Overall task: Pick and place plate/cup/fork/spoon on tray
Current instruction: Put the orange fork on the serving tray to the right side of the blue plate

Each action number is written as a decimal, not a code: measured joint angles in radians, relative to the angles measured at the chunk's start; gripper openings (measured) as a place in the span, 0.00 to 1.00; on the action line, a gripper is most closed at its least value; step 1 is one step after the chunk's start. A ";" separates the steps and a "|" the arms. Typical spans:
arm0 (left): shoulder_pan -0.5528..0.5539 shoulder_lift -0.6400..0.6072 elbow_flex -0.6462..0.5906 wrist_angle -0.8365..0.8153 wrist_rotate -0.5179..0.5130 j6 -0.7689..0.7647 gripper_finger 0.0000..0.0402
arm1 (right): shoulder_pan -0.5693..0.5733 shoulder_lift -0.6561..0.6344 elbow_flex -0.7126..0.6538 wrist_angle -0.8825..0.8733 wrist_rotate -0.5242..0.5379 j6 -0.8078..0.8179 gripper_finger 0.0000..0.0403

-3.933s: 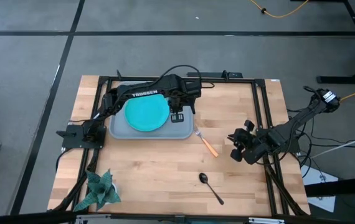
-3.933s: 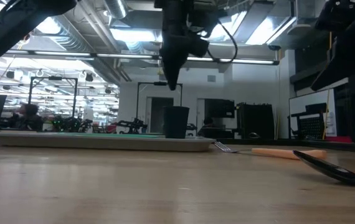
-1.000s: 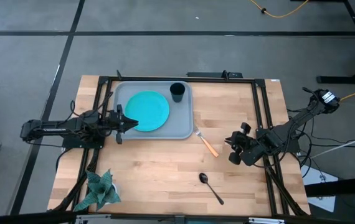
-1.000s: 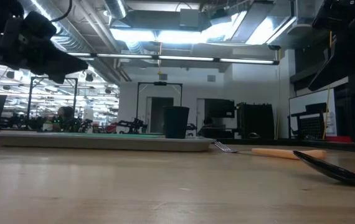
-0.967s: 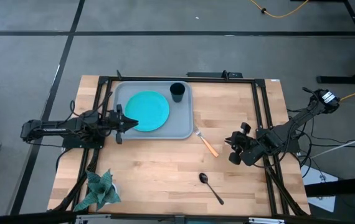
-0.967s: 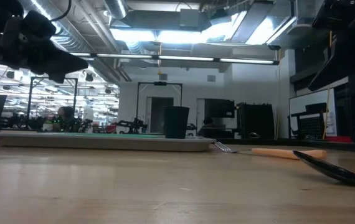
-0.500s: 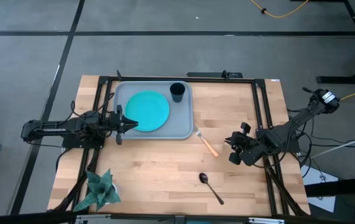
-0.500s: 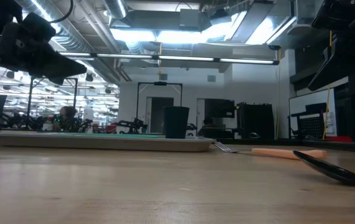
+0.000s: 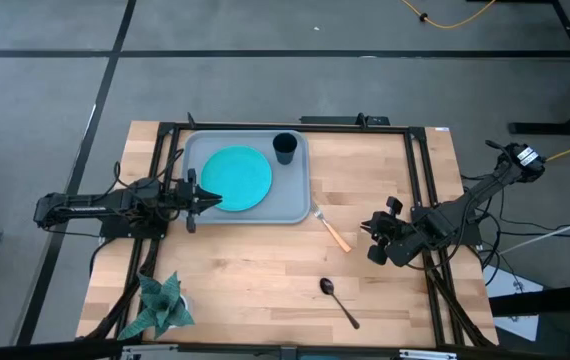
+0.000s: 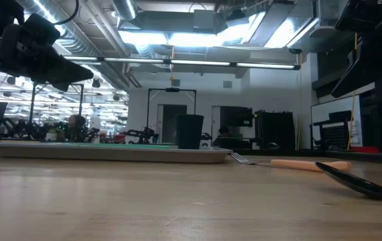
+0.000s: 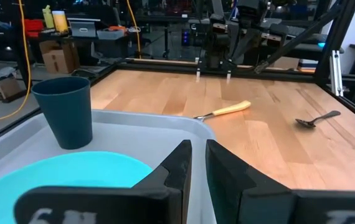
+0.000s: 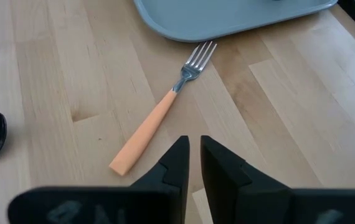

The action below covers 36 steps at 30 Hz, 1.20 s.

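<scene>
The grey-blue tray [image 9: 293,202] lies at the table's far left. The turquoise plate [image 9: 237,178] lies flat in it, and the dark cup [image 9: 285,148] stands upright in its far right corner; both also show in the left wrist view, the plate [image 11: 71,177] and the cup [image 11: 65,112]. The orange-handled fork [image 9: 332,228] lies on the wood just right of the tray. The dark spoon [image 9: 337,300] lies nearer the front edge. My left gripper [image 9: 213,200] is slightly open and empty above the tray's left part, by the plate's rim. My right gripper [image 9: 369,238] is slightly open and empty, right of the fork [image 12: 159,118].
A small green plant [image 9: 160,305] stands at the table's near left corner. Black frame rails [image 9: 420,170] run along the table's left, right and far sides. Bare wood [image 9: 255,270] lies between the tray and the front edge.
Nothing has visibly moved in the last second. Some seconds before, my left gripper stood above the cup on the tray; it has since drawn back toward the table's left edge, and the cup stands where it was.
</scene>
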 joint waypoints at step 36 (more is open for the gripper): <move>-0.001 -0.089 0.000 -0.001 0.003 0.000 0.10 | -0.001 0.000 0.000 0.065 0.000 -0.032 0.11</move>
